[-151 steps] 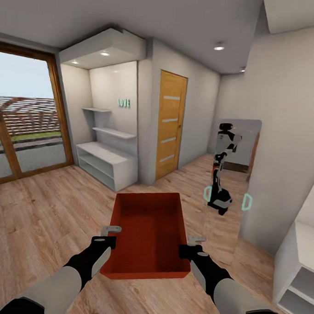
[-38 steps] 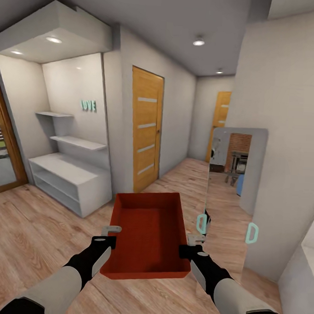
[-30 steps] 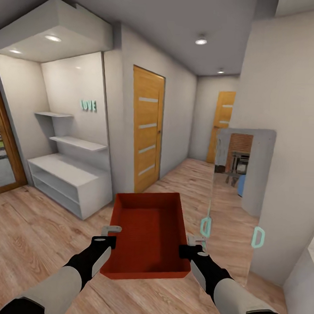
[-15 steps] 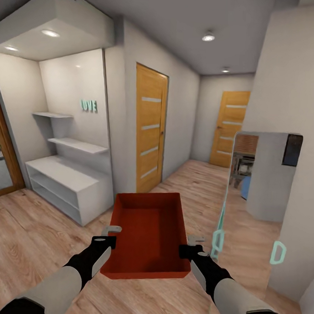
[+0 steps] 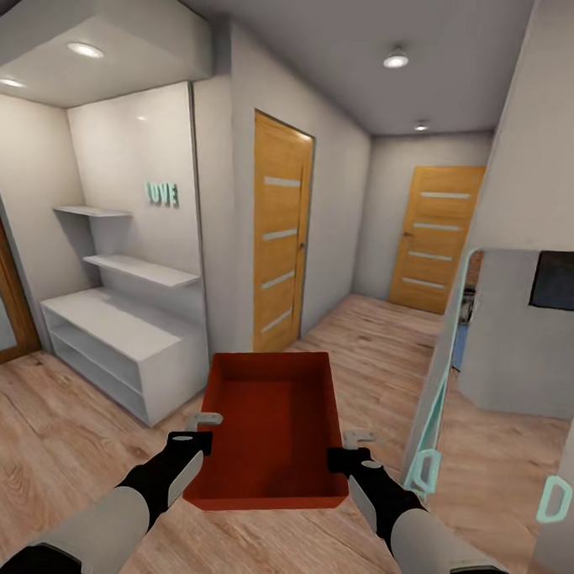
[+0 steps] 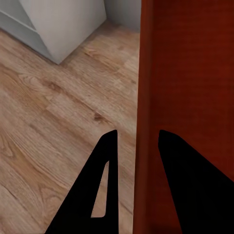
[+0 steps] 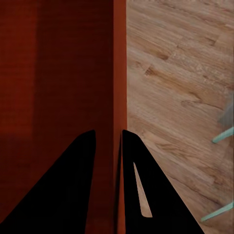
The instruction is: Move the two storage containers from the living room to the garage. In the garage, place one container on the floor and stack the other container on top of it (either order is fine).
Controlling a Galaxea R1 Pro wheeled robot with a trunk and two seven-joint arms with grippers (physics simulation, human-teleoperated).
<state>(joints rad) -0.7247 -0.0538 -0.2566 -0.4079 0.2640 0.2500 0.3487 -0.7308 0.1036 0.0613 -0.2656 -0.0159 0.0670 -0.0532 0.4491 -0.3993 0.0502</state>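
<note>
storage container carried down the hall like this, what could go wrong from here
The storage container is held only by its thin side walls, the left gripper on one and the right gripper on the other; uneven arm motion could let a wall slip from the jaws. The mirror panel stands close on the right, so the right arm might clip it. The white shelf unit narrows the left side.

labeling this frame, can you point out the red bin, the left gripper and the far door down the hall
storage container (image 5: 271, 425), head view, on its inner floor.
left gripper (image 5: 202, 426), head view, at the fingertips clamped on the bin's left wall.
far door (image 5: 437, 238), head view, on its middle panel.
</note>
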